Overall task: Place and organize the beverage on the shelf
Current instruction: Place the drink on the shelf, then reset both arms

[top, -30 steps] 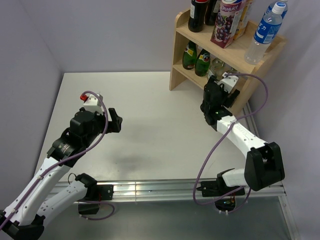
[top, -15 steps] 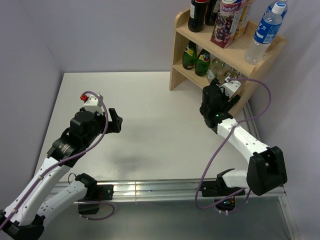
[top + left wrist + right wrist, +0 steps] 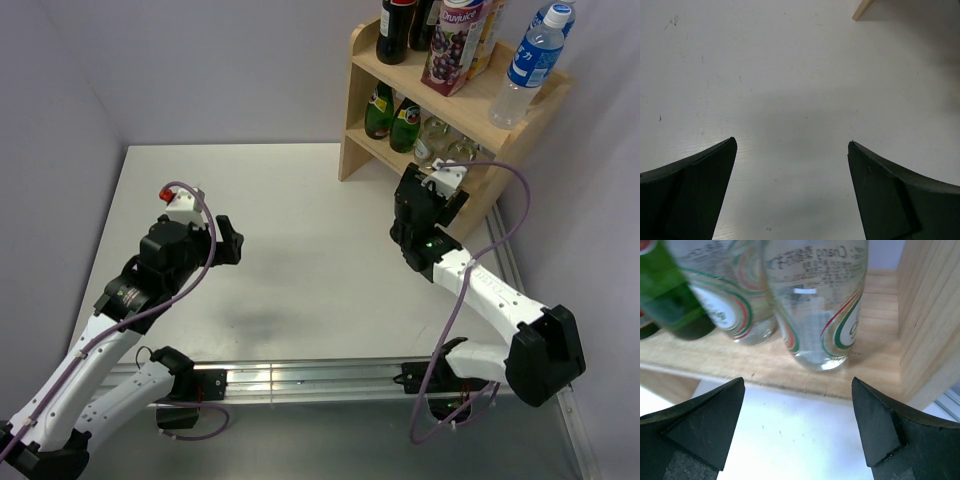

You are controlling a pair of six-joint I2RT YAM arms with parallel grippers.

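The right arm's black two-finger tool [image 3: 797,382] hangs wide open and empty just in front of the lower tier of a light natural-wood two-tier shelf [image 3: 352,100], which stands at the far right corner of the white counter [image 3: 300,220]. Straight ahead of the spread fingers [image 3: 705,425], a clear glass bottle with red and green swirls on its label [image 3: 815,305] stands upright on the lower board. It is close to the right side panel and touches neither finger. A second clear bottle [image 3: 732,305] stands just to its left, then a green glass bottle [image 3: 675,305]. On the top tier stand dark cola bottles [image 3: 395,30], a purple grape juice carton [image 3: 452,40] and a blue-labelled water bottle [image 3: 530,65]. The left arm's tool [image 3: 792,145] is also spread fully and holds nothing, above the counter and well apart from the shelf.
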